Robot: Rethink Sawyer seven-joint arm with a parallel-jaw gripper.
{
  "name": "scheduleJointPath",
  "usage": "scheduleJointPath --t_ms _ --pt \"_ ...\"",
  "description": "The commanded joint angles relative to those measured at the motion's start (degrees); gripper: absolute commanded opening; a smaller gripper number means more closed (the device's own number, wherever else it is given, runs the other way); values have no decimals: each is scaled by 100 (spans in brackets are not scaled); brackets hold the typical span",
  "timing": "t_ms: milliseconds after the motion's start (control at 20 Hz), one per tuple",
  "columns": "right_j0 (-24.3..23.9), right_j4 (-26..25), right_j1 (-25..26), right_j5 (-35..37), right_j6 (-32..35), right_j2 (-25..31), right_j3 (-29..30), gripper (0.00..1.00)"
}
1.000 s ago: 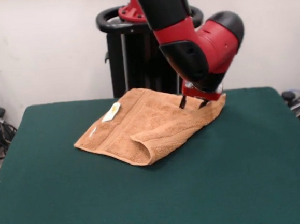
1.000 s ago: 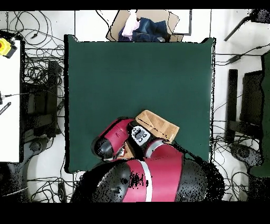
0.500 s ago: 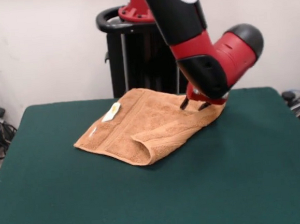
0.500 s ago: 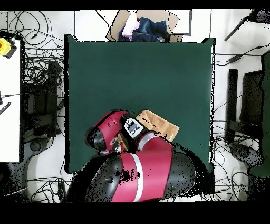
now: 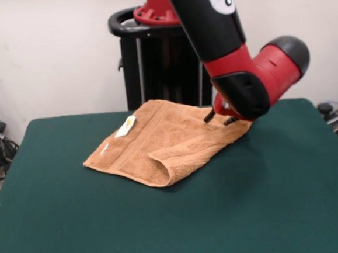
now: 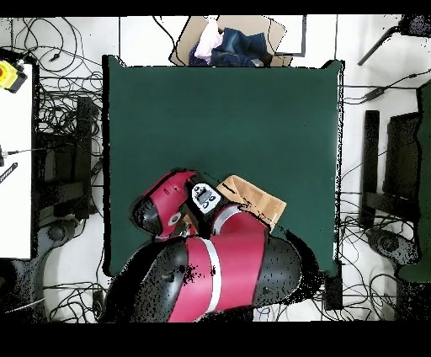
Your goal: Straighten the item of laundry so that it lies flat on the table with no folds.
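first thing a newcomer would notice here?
The red and black arm coming down at the table's far side, its gripper open at the towel's far right corner. Next, the orange-tan towel itself, folded over on the green table, white tag on top.

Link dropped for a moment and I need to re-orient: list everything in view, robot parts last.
towel: one, orange-tan, folded over, far half of the table.
tag: one, white, on the towel's top.
table: one, dark green.
cables: many, dark, on the floor beside the table in the overhead view.
box of clothes: one, brown, beyond the table's top edge in the overhead view.
arm: one, red and black.
end effector: one, dark, over the towel's far corner.
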Motion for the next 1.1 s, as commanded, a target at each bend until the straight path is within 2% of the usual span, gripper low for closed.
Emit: scheduleJointPath --t_ms 50,300,400,600,700,1100 --pt "-241 -1537 592 -2716 -107 169 -2211 100" --pt "-608 -1178 473 -2433 -760 474 -2030 100" --pt "-677 -1173 427 -2435 -714 522 -2022 100" --pt "-658 -1524 323 -2712 -139 452 -2077 100" --pt "-721 -1600 281 -2792 -132 480 -2058 100" --pt "-1310 -1542 230 -2772 -1148 969 -1874 100"
